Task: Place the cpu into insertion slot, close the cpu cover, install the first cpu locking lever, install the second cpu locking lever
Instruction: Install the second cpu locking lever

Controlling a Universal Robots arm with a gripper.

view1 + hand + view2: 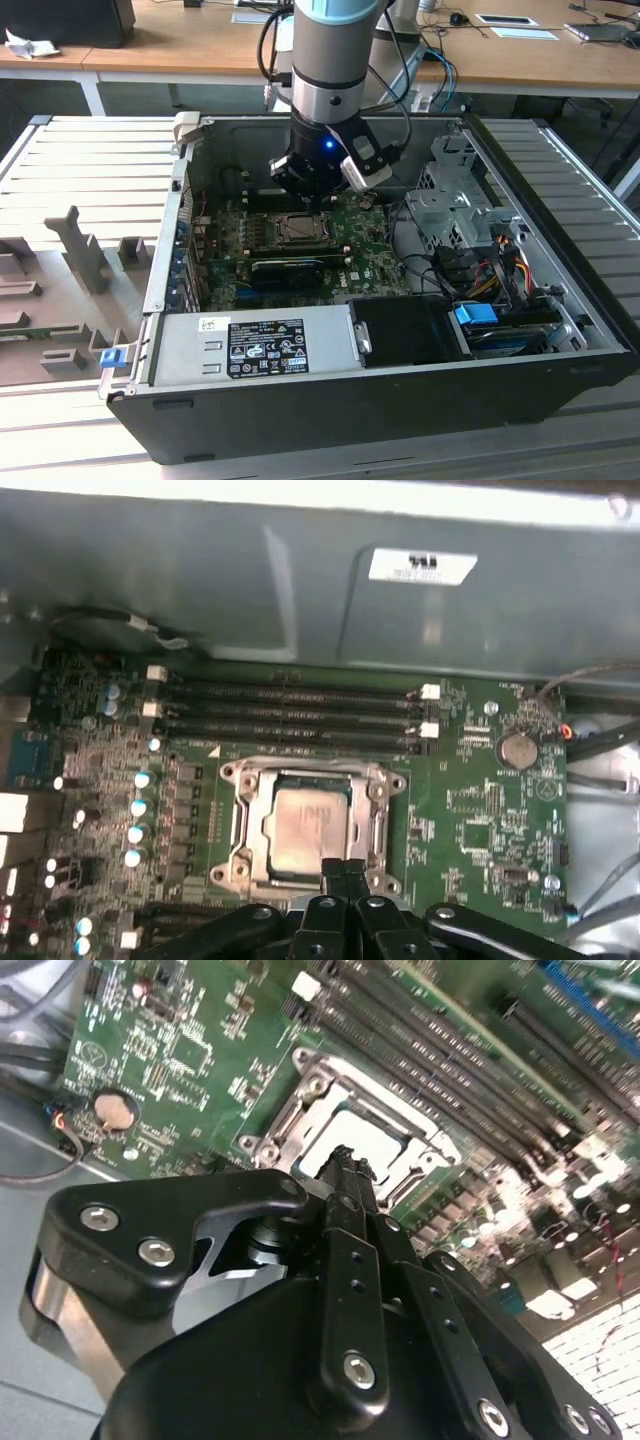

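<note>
my gripper [345, 872] is pinched closed on nothing, its tips just over the near edge of the cover [308, 825]. in the first wrist view the cpu [308, 827] sits in the slot [262, 825] just past my fingertips, framed by the closed cover. the exterior view sets my gripper [318, 202] directly above the socket in the case [400, 400].

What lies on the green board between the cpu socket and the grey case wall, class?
In the first wrist view, four long black memory slots run side by side between the cpu cover, closed around the cpu, and the case wall.
</note>
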